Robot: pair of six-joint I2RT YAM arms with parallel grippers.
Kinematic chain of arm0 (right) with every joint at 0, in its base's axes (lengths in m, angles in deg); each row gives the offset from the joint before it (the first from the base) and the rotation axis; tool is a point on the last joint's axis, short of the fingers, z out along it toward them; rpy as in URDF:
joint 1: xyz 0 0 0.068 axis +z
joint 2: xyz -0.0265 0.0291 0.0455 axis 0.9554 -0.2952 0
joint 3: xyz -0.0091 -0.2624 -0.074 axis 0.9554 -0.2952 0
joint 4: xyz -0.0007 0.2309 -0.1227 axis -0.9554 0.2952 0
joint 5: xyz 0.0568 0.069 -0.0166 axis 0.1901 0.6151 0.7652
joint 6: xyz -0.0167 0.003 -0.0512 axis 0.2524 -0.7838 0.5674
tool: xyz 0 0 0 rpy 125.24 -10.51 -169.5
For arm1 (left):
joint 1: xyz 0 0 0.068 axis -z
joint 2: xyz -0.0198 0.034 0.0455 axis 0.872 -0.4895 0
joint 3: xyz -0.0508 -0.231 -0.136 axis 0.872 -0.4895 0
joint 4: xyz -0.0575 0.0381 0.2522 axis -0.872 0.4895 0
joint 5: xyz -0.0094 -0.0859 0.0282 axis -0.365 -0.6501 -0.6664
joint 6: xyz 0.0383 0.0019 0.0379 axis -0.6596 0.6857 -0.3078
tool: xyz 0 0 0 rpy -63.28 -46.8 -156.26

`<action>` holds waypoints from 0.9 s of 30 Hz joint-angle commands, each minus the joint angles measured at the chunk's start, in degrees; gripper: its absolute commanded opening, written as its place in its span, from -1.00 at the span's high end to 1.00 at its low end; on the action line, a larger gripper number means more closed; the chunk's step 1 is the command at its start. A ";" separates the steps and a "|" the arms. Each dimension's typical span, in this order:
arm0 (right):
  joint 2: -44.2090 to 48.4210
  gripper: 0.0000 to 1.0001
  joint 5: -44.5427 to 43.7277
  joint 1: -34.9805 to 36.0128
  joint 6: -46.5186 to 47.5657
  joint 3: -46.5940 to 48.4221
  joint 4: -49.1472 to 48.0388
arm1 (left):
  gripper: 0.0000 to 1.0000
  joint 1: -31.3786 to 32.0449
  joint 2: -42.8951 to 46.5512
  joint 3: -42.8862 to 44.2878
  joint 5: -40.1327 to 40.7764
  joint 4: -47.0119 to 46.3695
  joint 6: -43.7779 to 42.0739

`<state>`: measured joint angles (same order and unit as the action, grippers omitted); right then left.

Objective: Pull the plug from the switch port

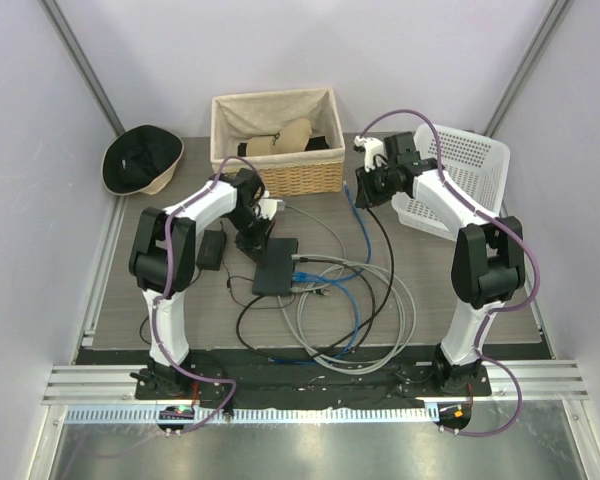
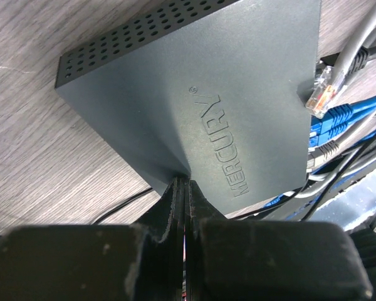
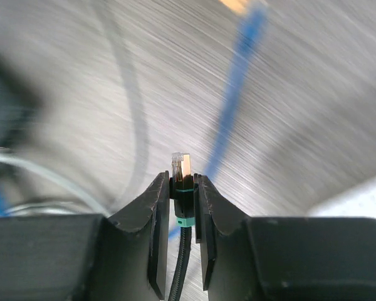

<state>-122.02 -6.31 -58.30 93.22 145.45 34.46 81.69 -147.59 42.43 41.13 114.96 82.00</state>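
Right wrist view has the right tool (image 3: 182, 180) clamped on the plug (image 3: 182, 191), pinching its black boot just below the clear tip so the latch end is left free; the braided black cable drops out of frame between the fingers. Beyond it the tabletop (image 3: 288, 125) is smeared, a blue cable (image 3: 237, 81) and a grey one are only streaks, and no socket is near the plug, so I judge it already out of the switch port. Left wrist view shows the left tool (image 2: 184, 188) with its fingers together, tips at the near corner of the Mercury network switch (image 2: 194, 94), most likely bracing the box so it does not slide toward the pull; whether the tips actually press on it I cannot tell. The switch port sits along the far right edge of that box, where blue plugs (image 2: 332, 119) crowd in and a loose clear plug (image 2: 319, 94) rests against the lid; the sockets face away and are hidden. Top external view puts the switch mid-tabletop amid looped cables, the right tool raised well apart from it beside a white plastic basket (image 1: 470, 160), with a wicker basket (image 1: 290, 178) farthest back
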 commanded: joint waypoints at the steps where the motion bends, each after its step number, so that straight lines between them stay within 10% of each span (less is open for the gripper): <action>1: 2.55 0.97 -21.31 -0.63 -0.93 -2.34 -2.83 | 1.00 0.98 -4.60 -3.29 10.69 -10.98 -1.92; 8: 2.90 0.97 -30.94 -2.83 -1.64 -1.03 -5.82 | 1.00 0.98 -3.81 -3.02 10.96 -11.59 -1.66; 13: 3.07 0.05 -20.61 -2.84 -2.43 1.34 -3.55 | 1.00 0.89 -3.73 -3.38 10.69 -11.59 -1.48; 19: 2.82 -0.52 10.69 0.31 -2.44 1.61 -0.21 | 1.00 0.89 -3.55 -4.08 10.52 -11.68 -1.48; 27: -3.41 -0.44 9.58 9.29 12.42 2.05 7.36 | 1.00 0.98 -4.16 -3.82 10.08 -11.50 -1.48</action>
<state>-122.39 0.47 -52.14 97.48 145.55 37.24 81.84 -146.52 41.68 44.62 113.54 82.29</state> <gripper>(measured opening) 0.729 0.013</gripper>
